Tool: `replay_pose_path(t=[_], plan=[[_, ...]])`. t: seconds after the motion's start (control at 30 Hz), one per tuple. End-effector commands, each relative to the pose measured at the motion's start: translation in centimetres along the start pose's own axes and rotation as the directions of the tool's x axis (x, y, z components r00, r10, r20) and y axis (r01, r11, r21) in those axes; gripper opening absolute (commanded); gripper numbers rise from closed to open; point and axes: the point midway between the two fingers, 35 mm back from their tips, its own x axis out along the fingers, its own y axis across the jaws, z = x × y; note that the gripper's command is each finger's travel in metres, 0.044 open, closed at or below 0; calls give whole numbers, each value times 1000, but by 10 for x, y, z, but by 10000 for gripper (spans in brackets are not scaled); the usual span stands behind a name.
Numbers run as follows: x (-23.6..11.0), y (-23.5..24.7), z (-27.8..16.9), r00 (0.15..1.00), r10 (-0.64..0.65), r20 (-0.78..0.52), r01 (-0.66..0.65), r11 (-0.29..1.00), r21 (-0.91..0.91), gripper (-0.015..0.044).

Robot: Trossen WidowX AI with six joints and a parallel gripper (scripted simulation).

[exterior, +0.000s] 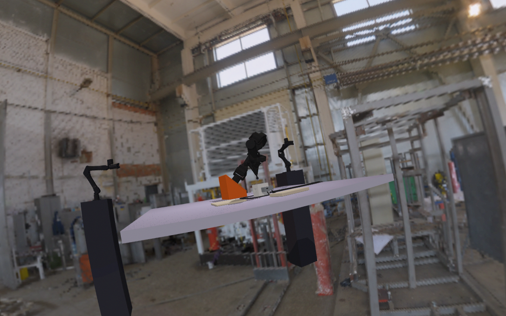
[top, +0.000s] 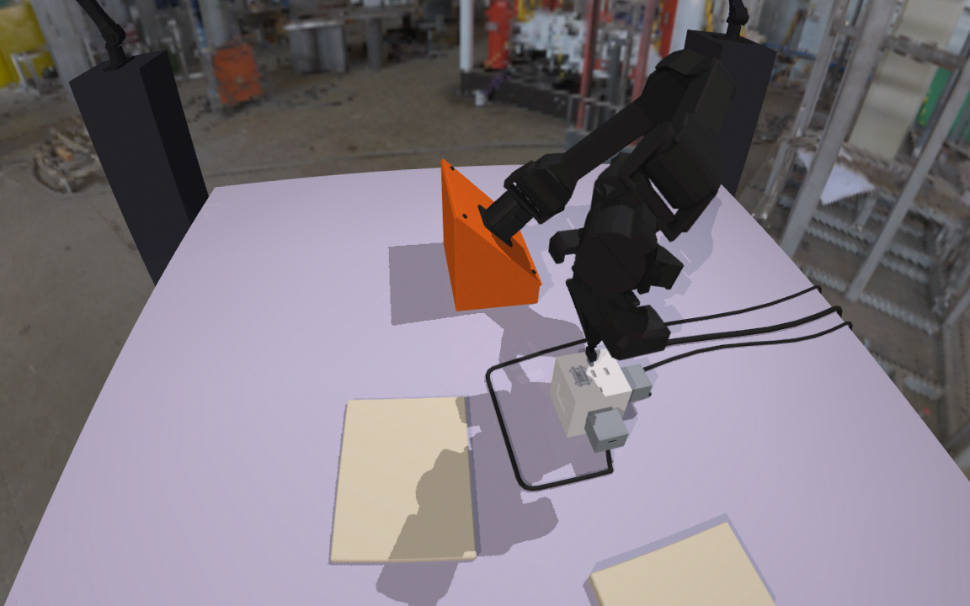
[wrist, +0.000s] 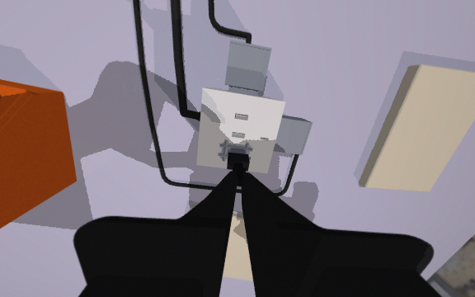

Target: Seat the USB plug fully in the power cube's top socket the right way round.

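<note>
The white power cube (top: 567,406) (exterior: 260,190) (wrist: 217,144) stands on the table, with the grey-outlined USB socket (top: 578,374) (wrist: 223,151) and several slots on its top. My gripper (top: 590,346) (exterior: 256,175) (wrist: 238,177) is shut on the small black USB plug (top: 592,353) (wrist: 237,162), pointing down. The exterior view shows a gap between the plug and the cube's top, so the plug is out of the socket. In the wrist view the plug overlaps the socket's near edge. Its way round cannot be told; fingertips and plug hide part of the socket.
Grey plugs (top: 607,429) (wrist: 247,66) sit on two cube sides. A black cable (top: 504,431) loops around the cube; others run to the table's edge. The orange wedge (top: 482,279) (exterior: 229,188) (wrist: 23,165) bears the arm's base. Two beige boards (top: 391,429) (top: 680,576) lie nearby.
</note>
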Motion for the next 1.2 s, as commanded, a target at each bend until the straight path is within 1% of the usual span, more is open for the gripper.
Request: replay_pose_path(t=[0.0,1.17], plan=[[1,0,-1,1000,0,-4,0,1000,3,0],[5,0,-3,1000,0,-16,0,1000,13,0]])
